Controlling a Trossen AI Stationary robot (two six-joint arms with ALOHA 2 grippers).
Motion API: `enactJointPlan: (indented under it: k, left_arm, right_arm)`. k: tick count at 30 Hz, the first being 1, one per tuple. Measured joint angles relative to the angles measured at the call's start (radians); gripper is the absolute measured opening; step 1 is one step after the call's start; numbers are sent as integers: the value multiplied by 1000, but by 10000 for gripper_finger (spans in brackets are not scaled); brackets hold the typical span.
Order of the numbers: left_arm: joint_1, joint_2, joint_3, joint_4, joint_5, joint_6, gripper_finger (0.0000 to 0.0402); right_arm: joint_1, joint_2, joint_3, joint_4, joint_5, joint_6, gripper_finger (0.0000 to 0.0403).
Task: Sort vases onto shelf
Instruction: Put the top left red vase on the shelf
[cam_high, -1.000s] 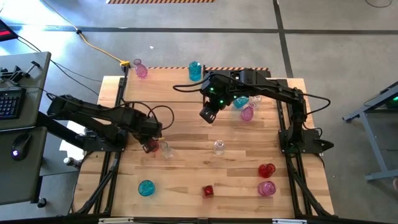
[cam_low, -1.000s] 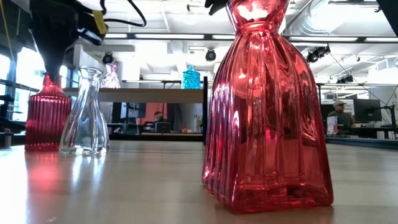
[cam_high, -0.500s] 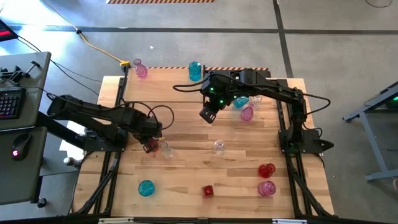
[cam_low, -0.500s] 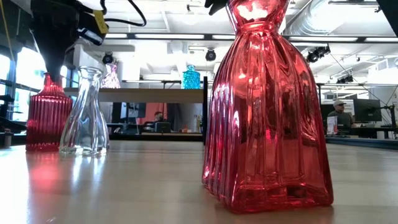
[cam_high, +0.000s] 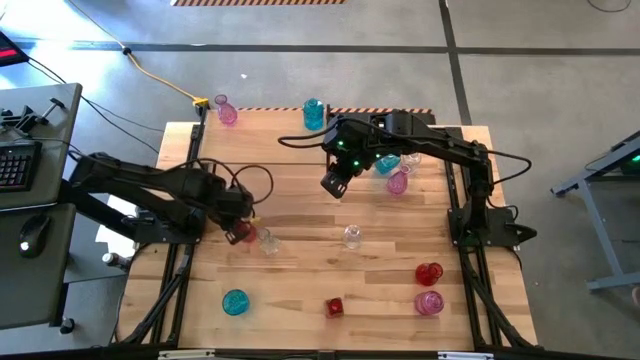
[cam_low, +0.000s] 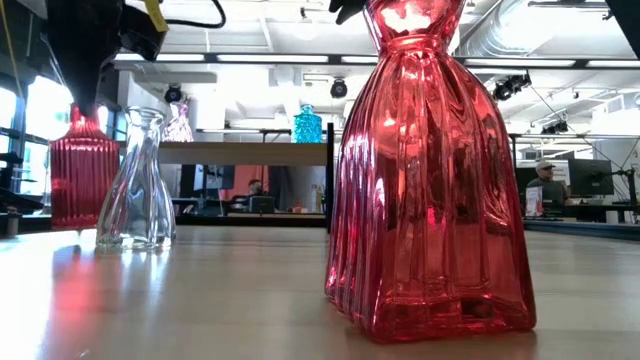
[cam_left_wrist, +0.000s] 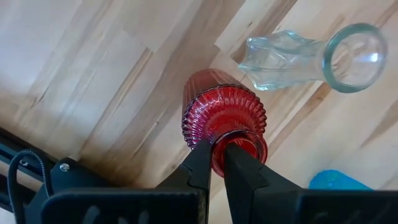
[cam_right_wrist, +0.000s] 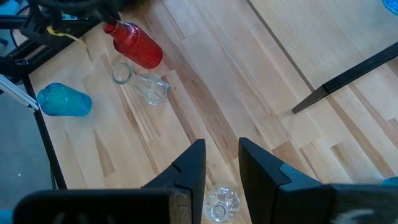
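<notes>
Vases (cam_high: 428, 273) scattered on plank tabletop (cam_high: 300, 280), workshop room behind

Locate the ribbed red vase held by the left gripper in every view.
High view: ribbed red vase, left of centre, at the left gripper.
Low view: far left, raised off the table.
Left wrist view: centre, neck pinched.
Right wrist view: upper left.
Shared landmark: the clear vase beside it.

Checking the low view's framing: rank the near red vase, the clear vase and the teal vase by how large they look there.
1. Near red vase, by far the largest; it stands closest to the camera, so this is no true size.
2. Clear vase.
3. Teal vase, smallest, far back on the shelf.
</notes>
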Motion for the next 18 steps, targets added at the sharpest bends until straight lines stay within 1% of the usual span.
enactJointPlan:
  k: [12, 18]
  left_arm:
    - [0, -102, 4, -4, 29, -29, 14]
    - [0, -137, 88, -9, 26, -35, 14]
  right_arm:
    - [0, 0, 0, 1, 1, 1, 76]
    - [0, 0, 0, 10, 1, 1, 76]
